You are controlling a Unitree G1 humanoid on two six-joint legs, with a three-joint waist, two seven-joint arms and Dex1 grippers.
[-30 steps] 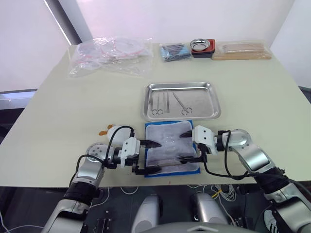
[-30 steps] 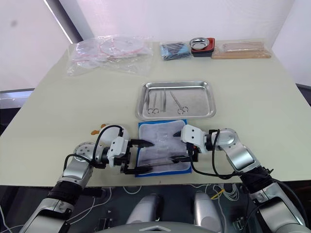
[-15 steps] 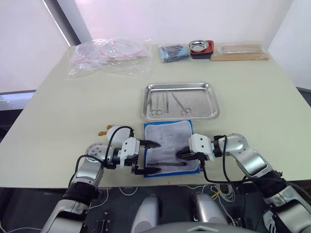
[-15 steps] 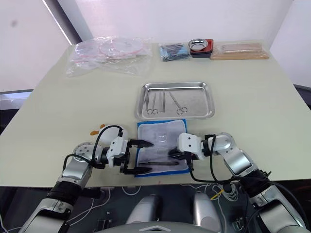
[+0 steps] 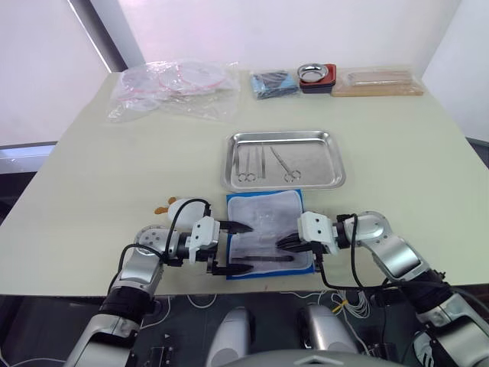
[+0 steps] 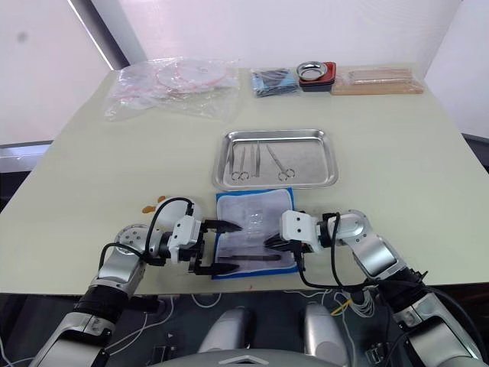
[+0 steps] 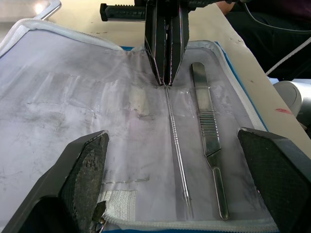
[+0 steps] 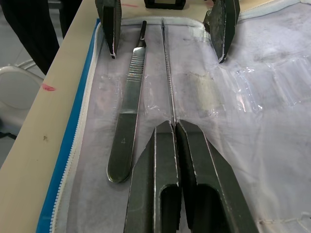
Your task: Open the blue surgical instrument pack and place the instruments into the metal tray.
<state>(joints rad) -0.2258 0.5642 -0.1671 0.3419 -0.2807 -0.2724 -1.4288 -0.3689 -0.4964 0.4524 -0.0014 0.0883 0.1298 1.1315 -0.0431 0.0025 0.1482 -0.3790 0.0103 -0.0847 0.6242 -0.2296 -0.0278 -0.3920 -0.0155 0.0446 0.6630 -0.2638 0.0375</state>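
Note:
The blue surgical instrument pack (image 5: 263, 210) lies unfolded near the table's front edge, pale lining up. Two instruments rest on the lining: a thin straight probe (image 8: 167, 73) and a flat scalpel handle (image 8: 127, 107). My right gripper (image 5: 281, 243) reaches in from the pack's right side. It is shut on the near end of the probe, which still lies flat. At the pack's left edge my left gripper (image 5: 246, 248) stands open, its fingers (image 7: 85, 167) spread wide across the lining. The metal tray (image 5: 284, 138) sits just beyond the pack and holds several instruments (image 5: 260, 162).
Clear plastic bags (image 5: 172, 88) lie at the far left. Along the back edge are a dark blue packet (image 5: 273, 82), a small bowl in a red holder (image 5: 317, 75) and a wooden board (image 5: 380, 80). A small white and orange object (image 5: 174, 205) sits left of the pack.
My right gripper has come down from over the pack's right half towards its near edge and shut on the probe's end. The left gripper has stayed where it was, open.

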